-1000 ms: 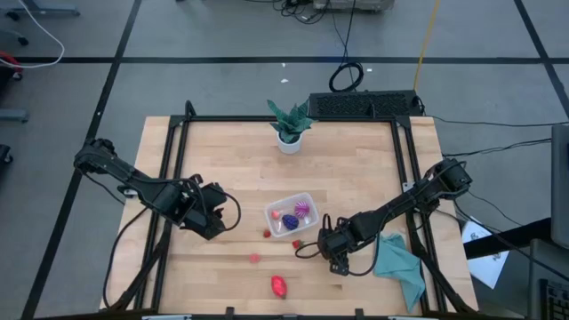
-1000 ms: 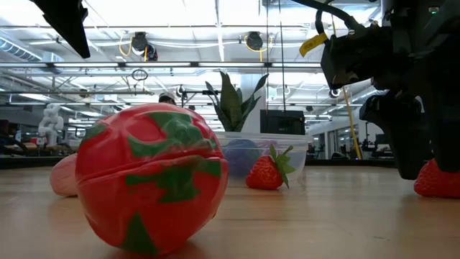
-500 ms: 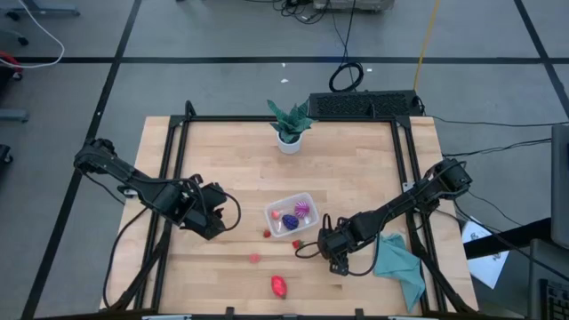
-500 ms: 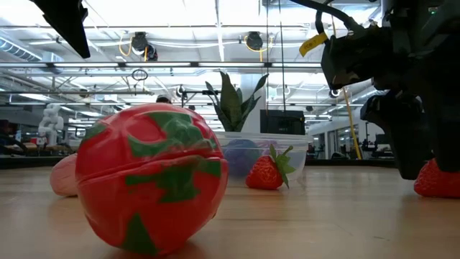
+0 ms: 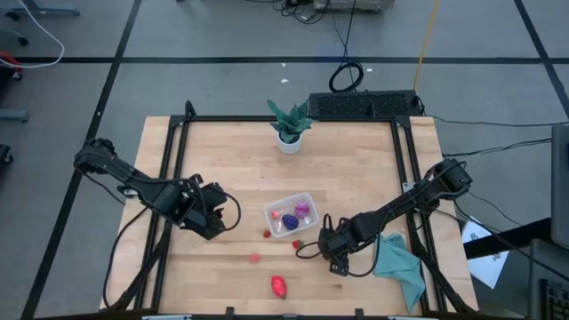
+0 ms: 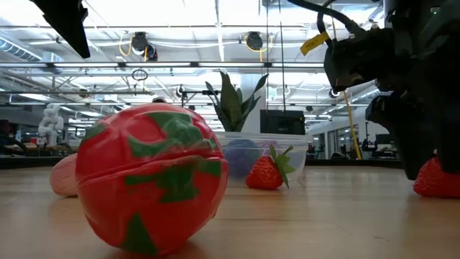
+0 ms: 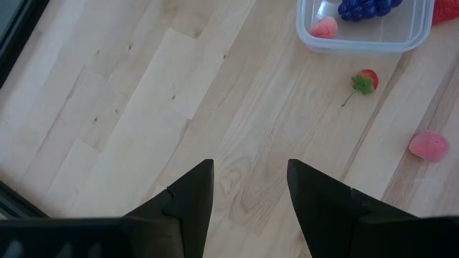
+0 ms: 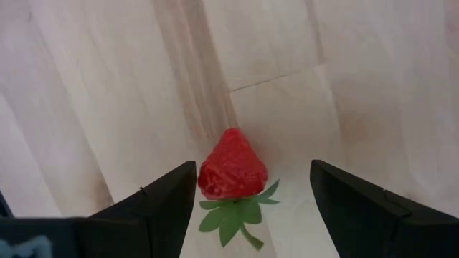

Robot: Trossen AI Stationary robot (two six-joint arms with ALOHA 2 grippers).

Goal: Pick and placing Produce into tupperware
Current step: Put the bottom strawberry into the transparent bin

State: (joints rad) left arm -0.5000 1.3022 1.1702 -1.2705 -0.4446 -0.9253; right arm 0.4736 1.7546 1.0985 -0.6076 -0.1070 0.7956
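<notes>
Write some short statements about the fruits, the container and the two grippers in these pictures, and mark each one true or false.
1. The right gripper is open with a strawberry between its fingers. True.
2. The container is empty. False: it holds purple and pink fruits.
3. The left gripper holds a fruit. False: it is open over bare table.
4. A potted plant stands at the far side of the table. True.

We see a red strawberry [image 8: 232,173] with green leaves; a red fruit [image 6: 150,178] blotched green; purple grapes [image 7: 367,7]; pale wood tabletop [image 5: 356,169].
</notes>
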